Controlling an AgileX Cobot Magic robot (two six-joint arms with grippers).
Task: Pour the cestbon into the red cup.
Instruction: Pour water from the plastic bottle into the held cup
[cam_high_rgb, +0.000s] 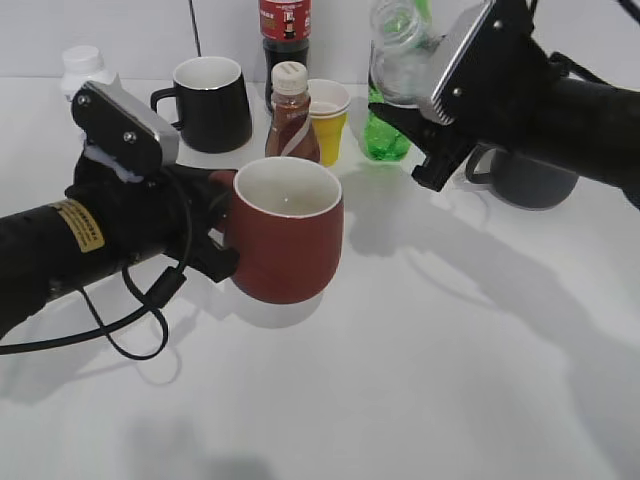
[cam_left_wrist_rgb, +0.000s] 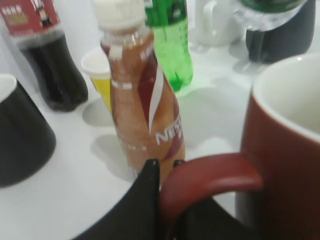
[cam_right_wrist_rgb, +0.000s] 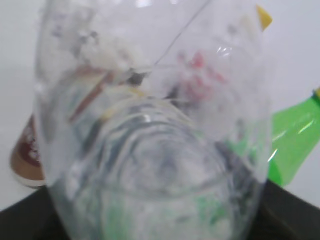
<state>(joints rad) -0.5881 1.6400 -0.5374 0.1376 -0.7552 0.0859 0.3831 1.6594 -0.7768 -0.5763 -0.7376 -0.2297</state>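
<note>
The red cup (cam_high_rgb: 288, 240) is held in the air above the white table, dark red with a white inside. My left gripper (cam_high_rgb: 215, 235) is shut on its loop handle (cam_left_wrist_rgb: 215, 177), which fills the bottom of the left wrist view. My right gripper (cam_high_rgb: 405, 100) is shut on the cestbon (cam_high_rgb: 400, 50), a clear ribbed bottle held in the air at upper right, above and to the right of the cup. The bottle (cam_right_wrist_rgb: 155, 130) fills the right wrist view and the dark jaws show at the bottom on both sides of it.
Behind the cup stand a brown Nescafe bottle (cam_high_rgb: 292, 115), a small yellow cup (cam_high_rgb: 328, 120), a black mug (cam_high_rgb: 210, 100), a dark cola bottle (cam_high_rgb: 285, 40) and a bright green bottle (cam_high_rgb: 385, 135). A grey mug (cam_high_rgb: 530, 175) sits under my right arm.
</note>
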